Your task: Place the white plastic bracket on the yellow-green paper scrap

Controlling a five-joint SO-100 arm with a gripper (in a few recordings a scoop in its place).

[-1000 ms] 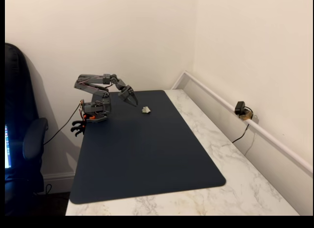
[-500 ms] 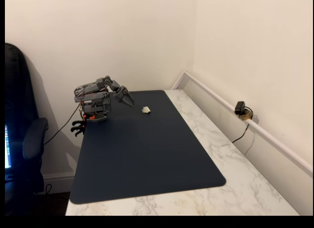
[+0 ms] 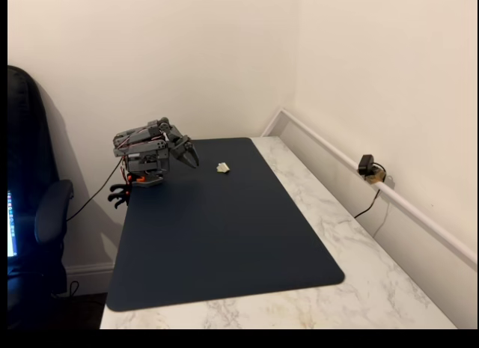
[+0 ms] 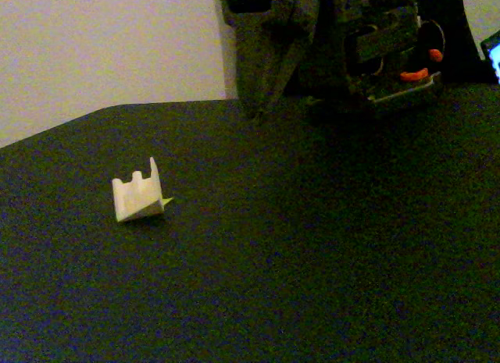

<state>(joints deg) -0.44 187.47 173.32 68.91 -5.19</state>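
Observation:
The white plastic bracket (image 4: 138,195) rests on the dark mat, prongs up, seen as a small pale speck (image 3: 223,167) near the mat's far edge. A sliver of the yellow-green paper scrap (image 4: 166,201) pokes out from under the bracket's right side. My gripper (image 3: 192,158) hangs folded back close to the arm's base, left of the bracket and apart from it, fingers pointing down with nothing between them. The same gripper (image 4: 262,105) shows dark at the top, tips near the mat; whether the jaws stand open I cannot tell.
The dark blue mat (image 3: 224,236) covers most of a white marble table (image 3: 352,273). A small camera (image 3: 368,168) with a cable sits at the wall rail on the right. An office chair (image 3: 34,213) stands at the left. The arm's base (image 3: 144,176) is clamped at the mat's far left corner.
The arm has drawn back from the bracket toward its base and folded down, the gripper tipping from stretched forward to pointing down. The bracket has not moved.

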